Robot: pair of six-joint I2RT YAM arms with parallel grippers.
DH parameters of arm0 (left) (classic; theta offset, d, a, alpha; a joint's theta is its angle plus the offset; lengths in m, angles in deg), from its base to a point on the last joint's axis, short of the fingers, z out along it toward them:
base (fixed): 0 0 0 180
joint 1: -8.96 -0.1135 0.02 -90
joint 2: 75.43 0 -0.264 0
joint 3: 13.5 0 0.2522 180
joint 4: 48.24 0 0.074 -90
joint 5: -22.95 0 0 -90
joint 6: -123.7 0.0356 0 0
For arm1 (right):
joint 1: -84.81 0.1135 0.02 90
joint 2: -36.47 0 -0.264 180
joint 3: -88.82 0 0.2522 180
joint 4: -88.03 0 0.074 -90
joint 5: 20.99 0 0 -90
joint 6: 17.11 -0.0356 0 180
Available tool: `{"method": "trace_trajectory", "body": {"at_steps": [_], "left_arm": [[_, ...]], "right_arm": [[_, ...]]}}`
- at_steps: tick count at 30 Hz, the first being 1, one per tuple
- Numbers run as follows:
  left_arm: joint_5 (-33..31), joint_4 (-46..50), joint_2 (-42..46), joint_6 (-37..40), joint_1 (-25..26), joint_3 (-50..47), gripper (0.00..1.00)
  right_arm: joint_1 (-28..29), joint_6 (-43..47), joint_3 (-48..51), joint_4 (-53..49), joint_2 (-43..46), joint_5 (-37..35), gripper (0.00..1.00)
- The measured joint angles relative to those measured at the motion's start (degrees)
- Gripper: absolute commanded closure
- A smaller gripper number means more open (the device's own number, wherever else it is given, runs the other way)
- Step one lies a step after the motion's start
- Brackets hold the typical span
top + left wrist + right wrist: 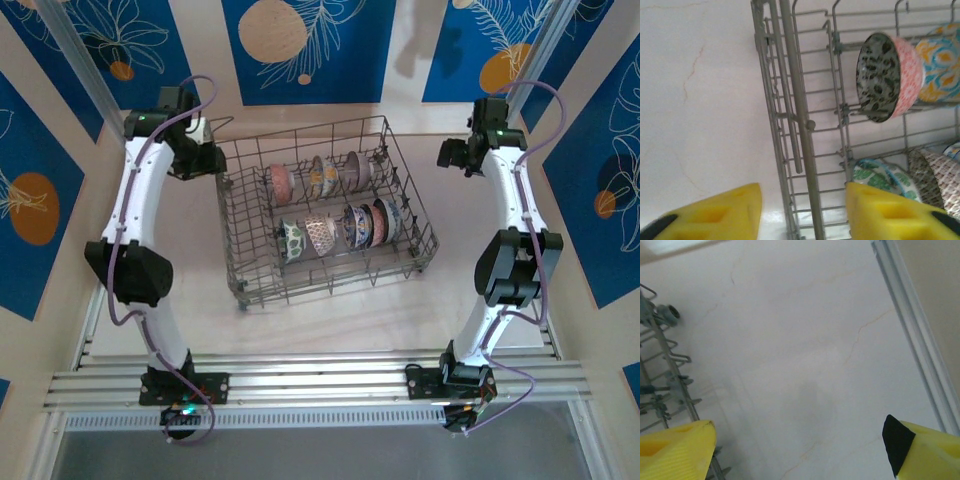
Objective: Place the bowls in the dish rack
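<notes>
The dish rack [330, 283], a grey wire basket with upright tines, sat in the middle of the surface [330, 335], a little askew. The bowls [322, 232] stood on edge inside it in two rows, three at the back and five nearer the arms, painted in pink, blue-and-white and green.

The left wrist view gave the patterns up close: a pink bowl [885, 75] with a dark leafy inside leaned against an orange-and-teal bowl [940, 65], and a green-leafed bowl [880, 177] sat below them. There the left hand [802, 215] was released and grasped nothing, its yellow fingers [715, 217] set either side of the rack's left wall. The right wrist view showed a small wheel [671, 312] at a rack corner. The right hand [800, 450] was spread wide over bare surface, empty.

The surface was pale, marble-like, with thin veins. Beige walls carried blue panels [305, 45] with white leaves and orange discs. Aluminium rails [320, 385] ran along the near edge.
</notes>
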Motion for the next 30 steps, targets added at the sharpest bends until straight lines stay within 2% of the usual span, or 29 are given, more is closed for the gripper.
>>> {"method": "trace_trajectory", "body": {"at_steps": [4, 7, 10, 12, 16, 23, 30], "left_arm": [[1.2, -1.7, 2.4, -1.4, -0.7, 0.0, 0.32], [2.4, -4.7, 7.1, -3.0, -2.6, -3.9, 0.27], [4.9, -8.5, 14.0, -5.2, -8.4, -12.6, 0.26], [6.5, -11.3, 18.7, -6.9, -14.1, -20.0, 0.27], [8.5, -15.1, 23.0, -8.9, -20.9, -32.1, 0.28], [12.8, -20.6, 18.4, -9.2, -21.2, -46.6, 0.37], [16.7, -24.0, 8.7, -9.1, -20.5, -49.3, 0.40]], "right_arm": [[-0.2, -0.1, 1.4, -0.2, -3.8, 1.1, 0.14], [0.2, 0.0, 2.4, -0.3, -7.1, 1.6, 0.14], [0.8, 0.0, 3.1, -0.6, -9.8, 2.2, 0.14], [1.4, 0.0, 3.1, -0.9, -11.1, 2.6, 0.14], [2.9, 0.0, 3.1, -1.0, -12.2, 2.8, 0.14], [5.2, -0.3, 4.4, 0.1, -12.9, 3.0, 0.14], [5.5, -1.4, 7.0, 3.0, -11.9, 3.4, 0.14]]}}
